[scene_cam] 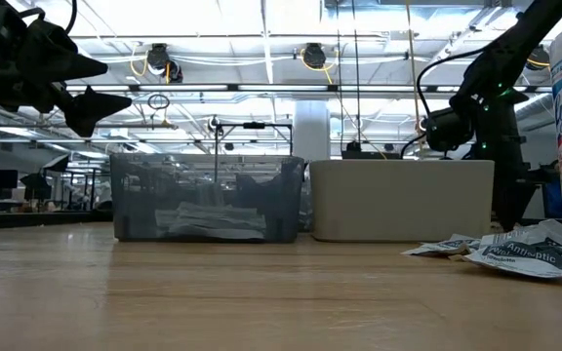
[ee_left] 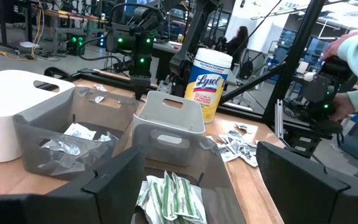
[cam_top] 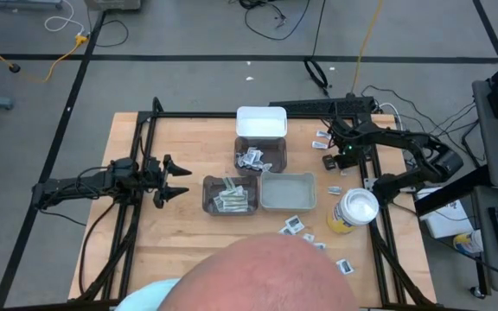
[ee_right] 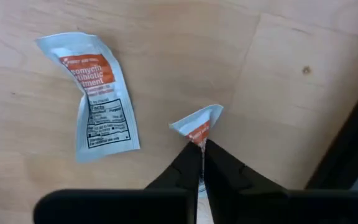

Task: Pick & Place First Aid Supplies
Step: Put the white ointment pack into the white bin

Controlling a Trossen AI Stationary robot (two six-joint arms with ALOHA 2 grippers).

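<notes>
Pinching one small orange-marked packet (ee_right: 197, 124) by its edge, your right tool (ee_right: 201, 152) is clamped on it near the tabletop's far right edge. It's light, floppy, slippery foil; grip deeper. Left tool (cam_top: 173, 180) waits apart.

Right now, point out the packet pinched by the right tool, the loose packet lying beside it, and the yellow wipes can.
Pinched packet (ee_right: 199, 124): right wrist view, its free corner.
Loose packet (ee_right: 101, 99): right wrist view, middle of its printed face.
Wipes can (cam_top: 354, 211): high view, white lid.

Yellow Lysol canister (cam_top: 354, 212) beside light bin (cam_top: 288, 192); two dark bins (cam_top: 230, 194), white lid (cam_top: 261, 122).
</notes>
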